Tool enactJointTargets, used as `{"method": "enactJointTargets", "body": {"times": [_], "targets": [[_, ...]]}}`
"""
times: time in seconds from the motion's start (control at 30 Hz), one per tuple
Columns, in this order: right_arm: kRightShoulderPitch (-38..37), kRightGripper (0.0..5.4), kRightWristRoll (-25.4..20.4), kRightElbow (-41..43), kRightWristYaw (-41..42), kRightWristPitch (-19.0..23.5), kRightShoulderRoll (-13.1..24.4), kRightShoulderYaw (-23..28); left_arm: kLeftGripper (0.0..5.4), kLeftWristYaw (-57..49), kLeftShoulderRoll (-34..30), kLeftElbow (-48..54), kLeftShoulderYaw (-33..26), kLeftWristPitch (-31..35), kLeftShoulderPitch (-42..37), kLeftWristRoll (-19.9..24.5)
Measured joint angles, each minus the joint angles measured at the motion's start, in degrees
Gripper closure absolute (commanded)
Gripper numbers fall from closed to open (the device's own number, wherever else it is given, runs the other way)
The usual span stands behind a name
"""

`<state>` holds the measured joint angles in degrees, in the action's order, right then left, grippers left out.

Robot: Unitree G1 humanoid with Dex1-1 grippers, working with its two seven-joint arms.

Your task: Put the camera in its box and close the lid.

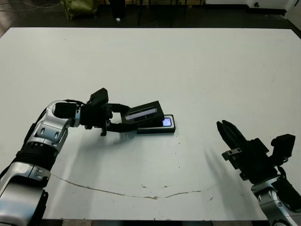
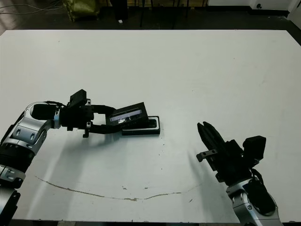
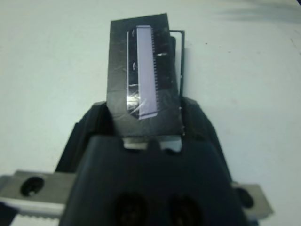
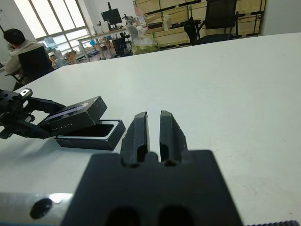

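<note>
The box (image 1: 160, 128), a small black tray, lies flat near the table's middle. The camera (image 1: 166, 122) rests inside it, and only its bluish-white screen end shows. Above the box's left part the lid (image 1: 145, 112) hangs tilted, its glossy window strip facing up and its right end raised. My left gripper (image 1: 126, 120) is shut on the lid's left end; the left wrist view shows the lid (image 3: 143, 80) clamped between the fingers. My right gripper (image 1: 226, 130) is well to the right near the front edge, shut and holding nothing.
A thin dark crack line (image 1: 141, 193) runs across the table near the front edge. In the right wrist view a person (image 4: 19, 44) sits at a desk far beyond the table, with chairs and crates behind.
</note>
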<state>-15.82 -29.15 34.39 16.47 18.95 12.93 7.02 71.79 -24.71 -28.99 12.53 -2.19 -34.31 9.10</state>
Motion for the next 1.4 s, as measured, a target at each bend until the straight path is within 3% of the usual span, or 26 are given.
{"method": "enactJointTargets", "body": {"times": [1.1,1.4], "targets": [[-0.2,5.40,-1.2,0.6,-0.5,1.1,0.1,0.2,3.19,0.1,2.4,-3.2,2.6,-2.5,-2.0,-0.8],[-0.1,5.40,-0.3,0.0,0.4,0.0,0.1,0.1,3.19,0.0,2.9,-6.8,4.1,-4.8,-4.1,-2.8]]}}
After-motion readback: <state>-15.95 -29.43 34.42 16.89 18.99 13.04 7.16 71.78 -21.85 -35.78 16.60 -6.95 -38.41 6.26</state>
